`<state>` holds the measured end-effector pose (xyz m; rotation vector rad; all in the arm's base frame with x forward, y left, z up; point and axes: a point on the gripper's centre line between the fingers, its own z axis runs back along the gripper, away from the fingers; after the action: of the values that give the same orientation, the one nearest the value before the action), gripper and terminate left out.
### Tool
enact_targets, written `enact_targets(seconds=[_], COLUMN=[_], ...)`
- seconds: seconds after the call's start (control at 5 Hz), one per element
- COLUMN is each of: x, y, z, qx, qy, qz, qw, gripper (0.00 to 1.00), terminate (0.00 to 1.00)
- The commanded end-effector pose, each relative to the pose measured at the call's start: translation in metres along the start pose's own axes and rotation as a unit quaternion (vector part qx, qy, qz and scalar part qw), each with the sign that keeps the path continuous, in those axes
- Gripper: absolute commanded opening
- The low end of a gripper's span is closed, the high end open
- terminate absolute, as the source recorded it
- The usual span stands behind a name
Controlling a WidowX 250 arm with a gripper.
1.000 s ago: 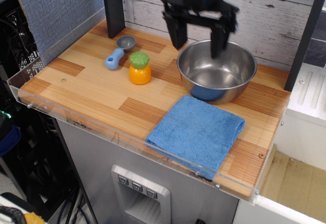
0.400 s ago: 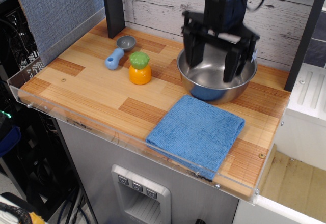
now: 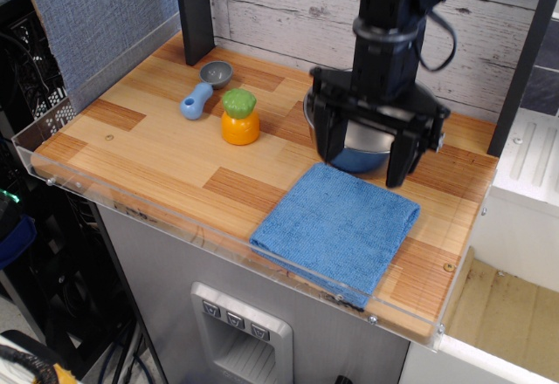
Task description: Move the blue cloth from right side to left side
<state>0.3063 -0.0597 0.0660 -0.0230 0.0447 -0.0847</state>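
Observation:
The blue cloth (image 3: 336,229) lies folded flat on the right front part of the wooden table (image 3: 157,153), its front edge near the clear acrylic lip. My gripper (image 3: 362,161) hangs open just above the cloth's far edge, with its two black fingers spread wide, one at the left (image 3: 327,144) and one at the right (image 3: 398,161). It holds nothing. The arm rises above it and hides most of the steel bowl (image 3: 358,155) behind.
An orange toy fruit with a green top (image 3: 239,117) stands left of the bowl. A small grey scoop with a blue handle (image 3: 203,88) lies behind it. A grey-blue fabric panel (image 3: 96,17) walls the left side; a black post (image 3: 194,9) stands at the back.
My gripper has come down and forward from above the bowl's rear to just over the cloth's far edge. It stays open. The cloth has not moved.

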Motion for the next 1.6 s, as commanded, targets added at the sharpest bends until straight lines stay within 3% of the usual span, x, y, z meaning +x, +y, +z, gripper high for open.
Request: enact_targets(seconds=[0.0,0.4,1.0,1.4], x=[-0.011,-0.015,-0.015,-0.024], y=[-0.001,0.000,0.017,0.024], z=[-0.012,-0.021,-0.066,-0.076], qx=[0.023,0.094,0.062,0.059], qy=[-0.016,-0.036,-0.019,-0.005], qz=[-0.016,-0.041,-0.033,-0.073], qw=[0.9995,0.9940,0.9974,0.9956], gripper=[1.00,1.00,1.00,1.00], terminate=[0.00,0.00,0.00,0.00])
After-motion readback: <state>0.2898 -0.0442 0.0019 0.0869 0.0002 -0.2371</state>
